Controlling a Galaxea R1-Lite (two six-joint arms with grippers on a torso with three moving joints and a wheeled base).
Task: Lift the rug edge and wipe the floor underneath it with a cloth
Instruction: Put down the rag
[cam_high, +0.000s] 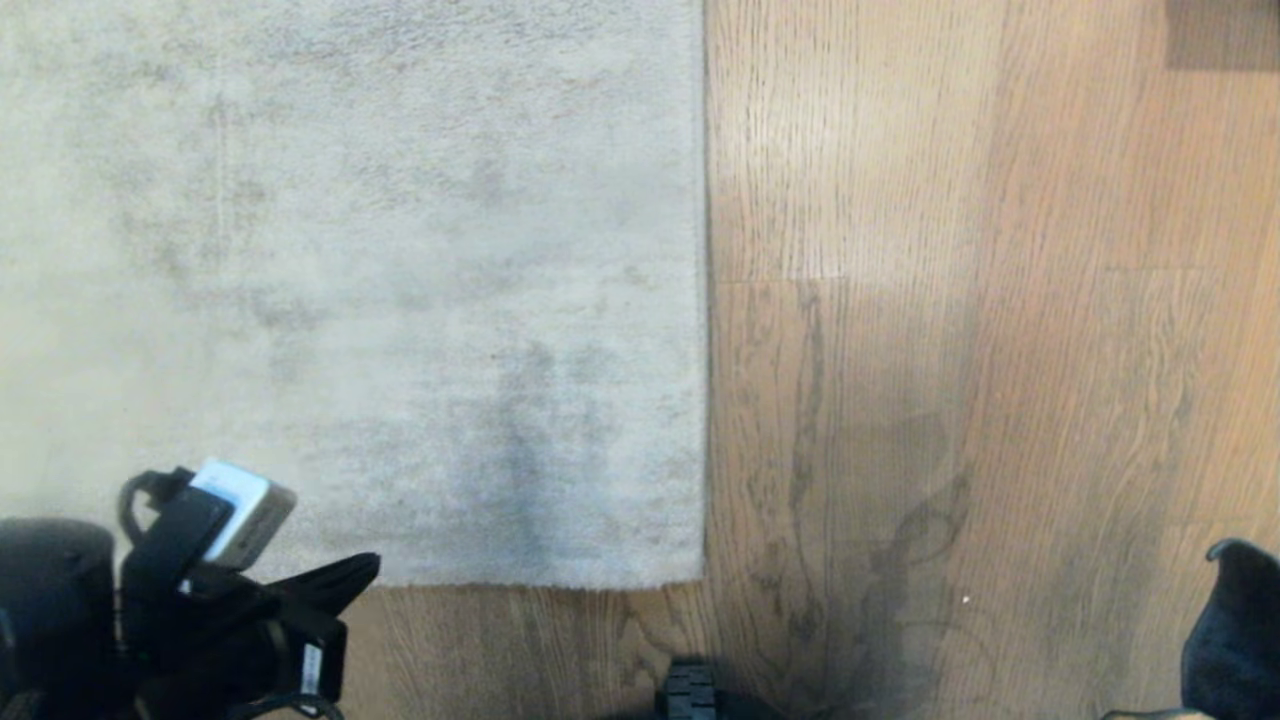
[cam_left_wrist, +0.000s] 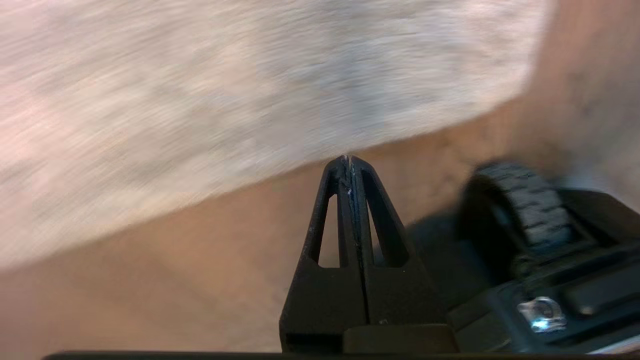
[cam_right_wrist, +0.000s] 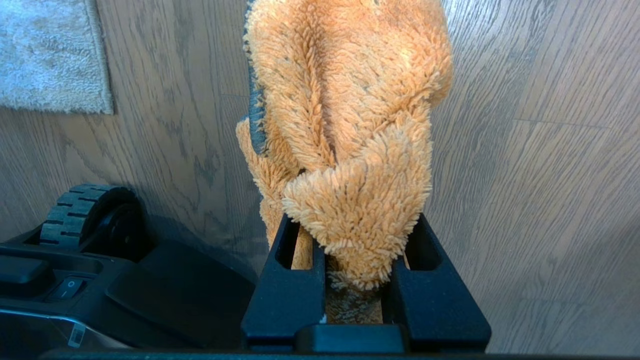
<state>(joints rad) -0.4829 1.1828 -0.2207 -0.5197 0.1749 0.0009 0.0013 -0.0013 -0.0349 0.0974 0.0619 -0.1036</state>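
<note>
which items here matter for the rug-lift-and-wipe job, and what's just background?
Job:
- rug edge
- floor
- cloth, clamped in right claw
- left claw, shut, empty, near the rug corner

Background:
- robot base wheel

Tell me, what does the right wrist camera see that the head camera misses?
Only the right wrist view shows the right gripper clamped on the orange cloth. Only the head view shows the left gripper, shut and empty, by the rug's near border. Both show the rug edge, lying flat, the floor and a wheel of the base.
</note>
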